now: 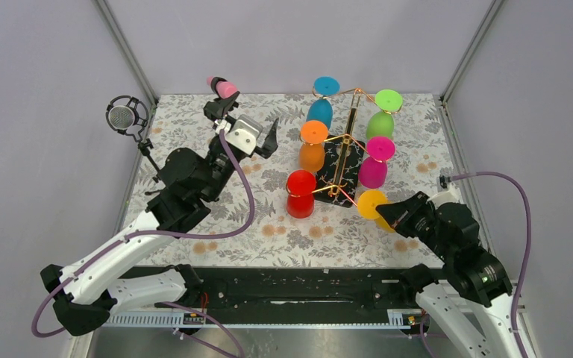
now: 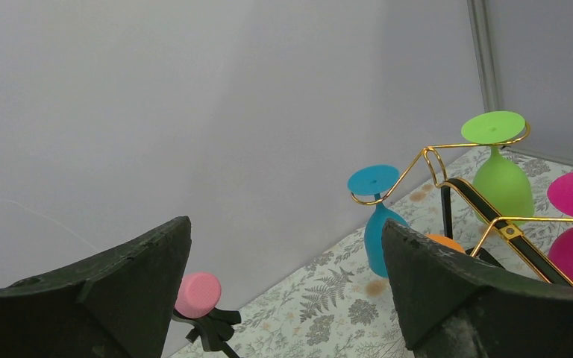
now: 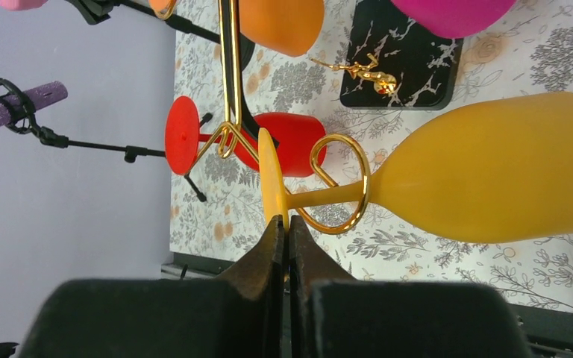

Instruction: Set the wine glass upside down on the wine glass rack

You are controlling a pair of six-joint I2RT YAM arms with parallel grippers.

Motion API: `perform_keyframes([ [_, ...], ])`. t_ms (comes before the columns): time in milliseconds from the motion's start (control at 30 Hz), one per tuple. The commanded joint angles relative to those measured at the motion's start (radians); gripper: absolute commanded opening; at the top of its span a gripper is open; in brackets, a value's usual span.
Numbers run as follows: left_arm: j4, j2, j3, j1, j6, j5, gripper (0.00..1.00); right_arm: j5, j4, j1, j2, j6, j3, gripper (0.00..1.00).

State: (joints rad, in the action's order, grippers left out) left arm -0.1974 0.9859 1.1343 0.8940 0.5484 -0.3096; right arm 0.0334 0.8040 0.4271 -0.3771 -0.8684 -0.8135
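While the yellow wine glass (image 3: 492,175) hangs upside down, its stem runs through a curled gold loop (image 3: 339,186) of the wine glass rack (image 1: 351,119), foot on one side of the ring and bowl on the other. That's the arm at the rack's near right corner. The right gripper (image 3: 283,224) has its fingers pressed flat together, tips right at the rim of the foot, with that rim between them. Around the post hang red (image 1: 301,194), orange (image 1: 312,145), blue (image 1: 321,104), green (image 1: 382,115) and magenta (image 1: 375,164) glasses, all inverted. Over at the far left, the left gripper (image 2: 283,224) is raised off the floral table (image 1: 216,224), spread wide and empty, near a pink foam tip (image 2: 198,293).
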Motion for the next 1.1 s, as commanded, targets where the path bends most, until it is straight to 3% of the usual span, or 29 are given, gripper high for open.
perform_keyframes([
  [0,-0.055,0.001,0.022,-0.004,-0.014,0.02,0.99,-0.098,-0.012,-0.003,0.022,-0.026,-0.041,0.0],
  [633,-0.028,-0.016,0.017,-0.003,-0.01,0.012,0.99,-0.048,-0.139,-0.003,-0.049,-0.054,-0.001,0.0],
  [800,-0.024,-0.019,0.012,-0.004,-0.01,0.01,0.99,-0.011,-0.169,-0.004,-0.072,-0.066,0.028,0.09],
  [1067,-0.022,-0.018,0.009,-0.004,-0.012,0.009,0.99,-0.073,-0.168,-0.004,-0.055,-0.064,0.059,0.21],
])
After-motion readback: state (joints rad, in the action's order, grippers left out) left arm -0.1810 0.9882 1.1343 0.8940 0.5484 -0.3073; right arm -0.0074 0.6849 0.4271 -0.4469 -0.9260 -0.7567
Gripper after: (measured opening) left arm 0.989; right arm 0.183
